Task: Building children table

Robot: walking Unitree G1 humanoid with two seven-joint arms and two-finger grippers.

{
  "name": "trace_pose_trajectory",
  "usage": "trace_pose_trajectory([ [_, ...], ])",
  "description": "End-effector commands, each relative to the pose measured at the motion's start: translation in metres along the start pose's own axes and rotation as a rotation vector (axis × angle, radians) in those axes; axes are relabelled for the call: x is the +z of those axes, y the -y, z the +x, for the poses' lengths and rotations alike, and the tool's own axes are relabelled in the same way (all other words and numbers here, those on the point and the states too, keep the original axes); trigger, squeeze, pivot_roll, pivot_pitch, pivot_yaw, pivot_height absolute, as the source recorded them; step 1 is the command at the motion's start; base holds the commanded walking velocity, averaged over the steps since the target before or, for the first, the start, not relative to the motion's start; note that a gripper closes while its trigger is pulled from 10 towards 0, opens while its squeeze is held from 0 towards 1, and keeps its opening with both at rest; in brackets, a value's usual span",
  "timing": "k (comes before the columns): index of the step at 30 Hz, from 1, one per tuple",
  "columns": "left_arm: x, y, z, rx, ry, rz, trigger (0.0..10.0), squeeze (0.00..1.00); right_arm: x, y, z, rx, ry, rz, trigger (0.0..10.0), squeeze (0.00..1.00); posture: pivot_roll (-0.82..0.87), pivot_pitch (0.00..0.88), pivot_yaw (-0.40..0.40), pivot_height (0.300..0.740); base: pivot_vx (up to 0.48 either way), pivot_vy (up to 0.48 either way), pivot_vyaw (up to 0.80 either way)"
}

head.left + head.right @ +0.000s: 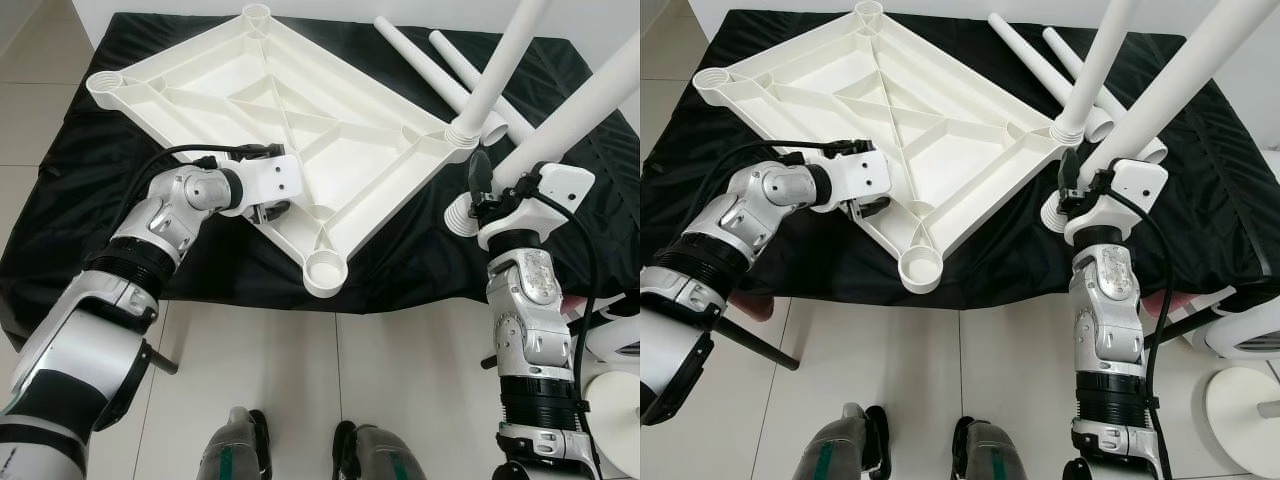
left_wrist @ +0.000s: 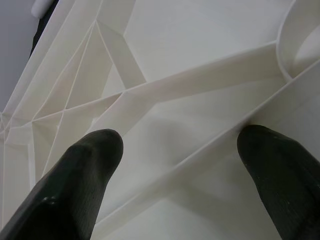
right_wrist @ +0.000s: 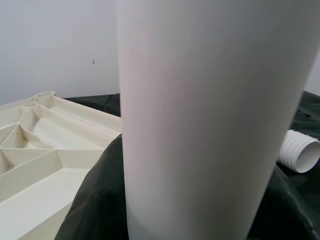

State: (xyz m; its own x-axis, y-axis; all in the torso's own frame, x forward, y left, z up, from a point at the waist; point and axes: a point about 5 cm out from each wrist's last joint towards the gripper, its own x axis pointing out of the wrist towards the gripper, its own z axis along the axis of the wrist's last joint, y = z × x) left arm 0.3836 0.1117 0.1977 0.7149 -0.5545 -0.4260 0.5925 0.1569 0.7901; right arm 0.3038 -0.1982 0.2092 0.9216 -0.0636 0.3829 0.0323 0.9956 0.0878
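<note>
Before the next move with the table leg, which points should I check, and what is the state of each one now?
1. Tabletop lies upside down on black cloth: ok.
2. Left end effector open astride tabletop rim: ok.
3. One leg stands in right corner socket: ok.
4. Right end effector holds second leg: ok.
5. Near corner socket empty: ok.
6. Two spare legs lie on cloth: ok.

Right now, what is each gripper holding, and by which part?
The right gripper grips a white table leg near its threaded lower end. The left gripper, jaws apart, straddles an edge rib of the upturned tabletop.
</note>
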Motion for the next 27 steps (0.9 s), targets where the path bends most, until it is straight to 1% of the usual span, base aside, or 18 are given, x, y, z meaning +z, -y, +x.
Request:
trace_pose_trajectory([
  [1,-0.022,0.031,0.003,-0.184,-0.081,-0.014,10.0,0.0,0.002,0.002,-0.001,-0.001,0.005,0.003,10.0,0.0,0.01,0.172,-0.032,0.74,0.0,0.0,0.0],
  [4,-0.02,0.035,0.003,-0.216,-0.066,-0.016,10.0,0.0,0.003,0.002,-0.002,-0.002,0.005,0.002,10.0,0.0,0.01,0.173,-0.03,0.74,0.0,0.0,0.0],
  [6,-0.018,0.041,0.004,-0.279,-0.037,-0.034,10.0,0.0,0.003,0.003,-0.002,-0.005,0.006,-0.001,10.0,0.0,0.01,0.173,-0.028,0.74,0.0,0.0,0.0],
  [7,-0.015,0.051,0.002,-0.362,0.002,-0.059,10.0,0.0,0.004,0.003,-0.002,-0.008,0.007,-0.002,10.0,0.0,0.0,0.174,-0.026,0.74,0.0,0.0,0.0],
  [12,-0.014,0.057,0.001,-0.409,0.022,-0.058,9.9,0.0,0.004,0.004,-0.003,-0.011,0.007,-0.002,10.0,0.0,0.0,0.174,-0.023,0.74,0.0,0.0,0.0],
  [13,-0.013,0.062,0.0,-0.457,0.047,-0.047,5.1,0.0,0.004,0.004,-0.003,-0.015,0.007,-0.004,10.0,0.0,0.0,0.175,-0.021,0.74,0.0,0.0,0.0],
  [14,-0.012,0.064,-0.002,-0.481,0.059,-0.042,0.8,0.0,0.003,0.004,-0.003,-0.017,0.007,-0.003,10.0,0.0,0.0,0.174,-0.02,0.74,0.0,0.0,0.0],
  [16,-0.012,0.066,-0.003,-0.5,0.068,-0.038,0.8,0.0,0.003,0.004,-0.003,-0.018,0.007,-0.002,10.0,0.0,0.0,0.174,-0.02,0.74,0.0,0.0,0.0],
  [20,-0.012,0.066,-0.003,-0.503,0.071,-0.037,0.8,0.0,0.003,0.004,-0.003,-0.018,0.006,-0.002,10.0,0.0,0.0,0.174,-0.02,0.74,0.0,0.0,0.0],
  [21,-0.012,0.066,-0.003,-0.506,0.071,-0.034,0.0,0.0,0.003,0.004,-0.003,-0.018,0.006,-0.002,10.0,0.0,0.01,0.173,-0.018,0.74,0.0,0.0,0.0],
  [22,-0.012,0.066,-0.004,-0.508,0.071,-0.033,0.0,0.0,0.003,0.004,-0.003,-0.018,0.006,-0.003,10.0,0.0,0.01,0.173,-0.018,0.74,0.0,0.0,0.0],
  [23,-0.011,0.069,-0.007,-0.549,0.079,-0.007,2.0,0.0,0.003,0.004,-0.003,-0.019,0.008,-0.002,10.0,0.0,0.01,0.17,-0.013,0.74,0.0,0.0,0.0],
  [24,-0.011,0.069,-0.007,-0.549,0.079,-0.007,2.0,0.0,0.003,0.004,-0.003,-0.019,0.008,-0.002,10.0,0.0,0.01,0.17,-0.013,0.74,0.0,0.0,0.0],
  [25,-0.011,0.072,-0.009,-0.581,0.081,0.018,5.1,0.0,0.003,0.004,-0.003,-0.021,0.009,0.0,10.0,0.0,0.01,0.171,-0.012,0.74,0.0,0.0,0.0],
  [26,-0.012,0.074,-0.011,-0.606,0.081,0.034,5.1,0.0,0.004,0.004,-0.003,-0.021,0.01,0.0,10.0,0.0,0.01,0.171,-0.012,0.74,0.0,0.0,0.0],
  [27,-0.012,0.074,-0.011,-0.606,0.081,0.034,5.1,0.0,0.004,0.004,-0.003,-0.021,0.01,0.0,10.0,0.0,0.01,0.171,-0.012,0.74,0.0,0.0,0.0],
])
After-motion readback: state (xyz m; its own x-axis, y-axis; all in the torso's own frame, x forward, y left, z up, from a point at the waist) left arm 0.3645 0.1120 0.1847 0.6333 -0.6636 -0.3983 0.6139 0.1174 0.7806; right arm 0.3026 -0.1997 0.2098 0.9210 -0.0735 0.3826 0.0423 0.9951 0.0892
